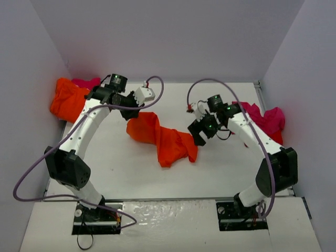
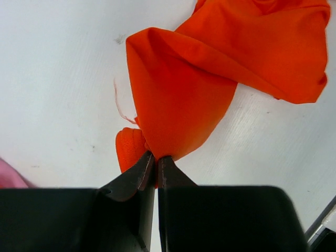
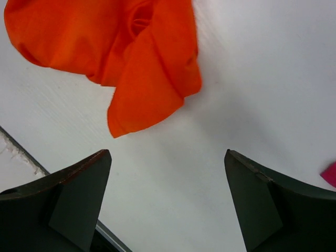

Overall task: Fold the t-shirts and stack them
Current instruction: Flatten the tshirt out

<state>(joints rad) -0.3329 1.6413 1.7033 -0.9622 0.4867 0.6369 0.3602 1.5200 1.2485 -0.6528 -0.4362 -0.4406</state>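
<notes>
The orange t-shirt point(image 1: 164, 139) lies crumpled in a long, twisted band across the middle of the white table point(image 1: 121, 173), and every place below is told from it. Its far-left end is lifted a little and pinched in the left gripper point(image 1: 132, 113). In the left wrist view the two black fingers point(image 2: 139, 176) are pressed tight together on a narrow fold of the orange cloth point(image 2: 181, 100), with a small lobe of the same fabric bulging out just left of the fingers. A thin loose thread point(image 2: 119, 107) curls off the shirt's edge onto the table there.

The right gripper point(image 1: 200, 135) hangs just beside the shirt's right end, apart from it. Its jaws are spread wide with nothing between them. In the right wrist view only bare table shows between the fingers point(image 3: 79, 194), and the shirt's bunched corner point(image 3: 131, 63) lies beyond the fingertips, toward the left one.

Well away from the shirt, in the far left corner, a second orange t-shirt point(image 1: 67, 100) sits heaped, with a strip of magenta cloth point(image 1: 86, 82) just behind it. On the opposite side, past the right gripper, a magenta-pink t-shirt point(image 1: 265, 119) is piled against the right wall, and its edge shows at the rim of the right wrist view point(image 3: 329, 174).
</notes>
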